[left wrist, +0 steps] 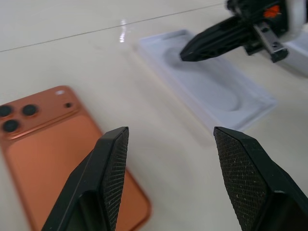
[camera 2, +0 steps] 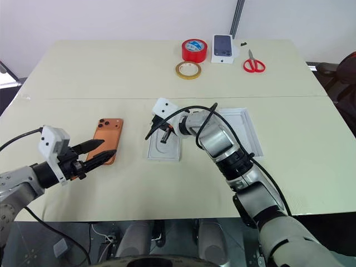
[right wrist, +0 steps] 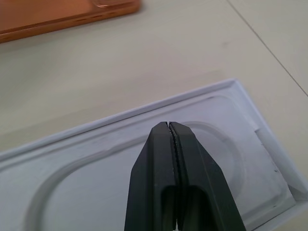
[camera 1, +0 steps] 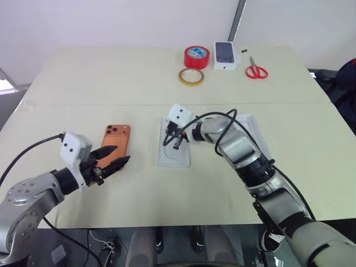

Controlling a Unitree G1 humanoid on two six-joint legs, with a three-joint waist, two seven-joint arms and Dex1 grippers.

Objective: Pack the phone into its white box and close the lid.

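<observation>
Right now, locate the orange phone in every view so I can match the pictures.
Left eye view: the orange phone lies left of centre, by the left gripper.
Right eye view: left of centre.
Left wrist view: lower left corner.
Right wrist view: top left edge.
Shared landmark: the white insert with an oblong recess.

Two head cameras look forward and down from above the desk (camera 1: 167,78), taking in its whole top and both arms, and they share nearly the same scene. The left wrist camera sits low and close behind the left gripper (left wrist: 168,159), facing the phone (left wrist: 62,149) and the white tray (left wrist: 211,86). The right wrist camera looks down very near over that tray (right wrist: 96,159), with the phone's edge (right wrist: 67,14) beyond.
</observation>
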